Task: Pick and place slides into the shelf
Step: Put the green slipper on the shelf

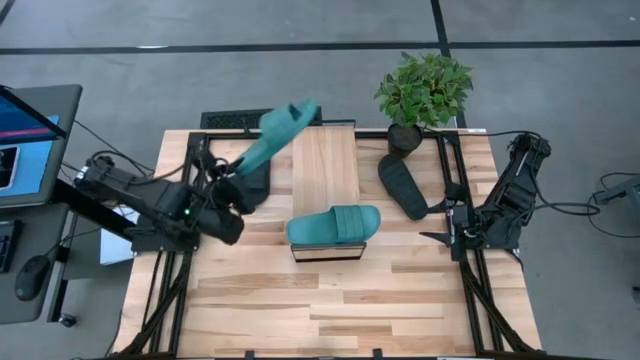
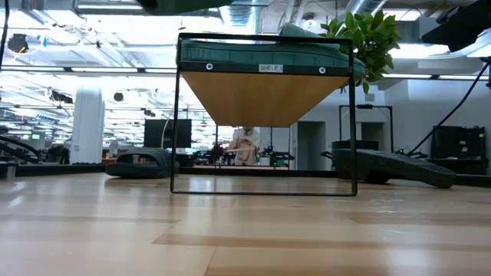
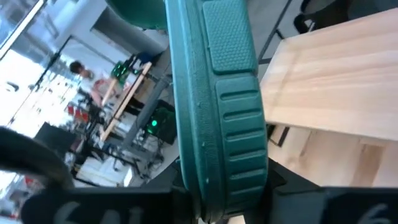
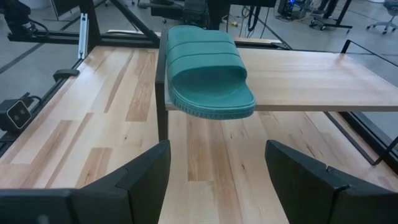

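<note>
Gripping a teal slide [image 1: 278, 131], left fingers [image 1: 236, 190] hover above the tabletop [image 1: 330, 300]; right fingers [image 4: 214, 180] spread

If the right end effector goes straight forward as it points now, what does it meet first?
Most likely the teal slide lying on the shelf end; the open right end effector faces it, with only bare table between. Depth is uncertain.

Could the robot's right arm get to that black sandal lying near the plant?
Probably yes. The right end effector is open and empty, and the black slide lies on bare table just beyond it, beside the shelf, with nothing between them.
</note>
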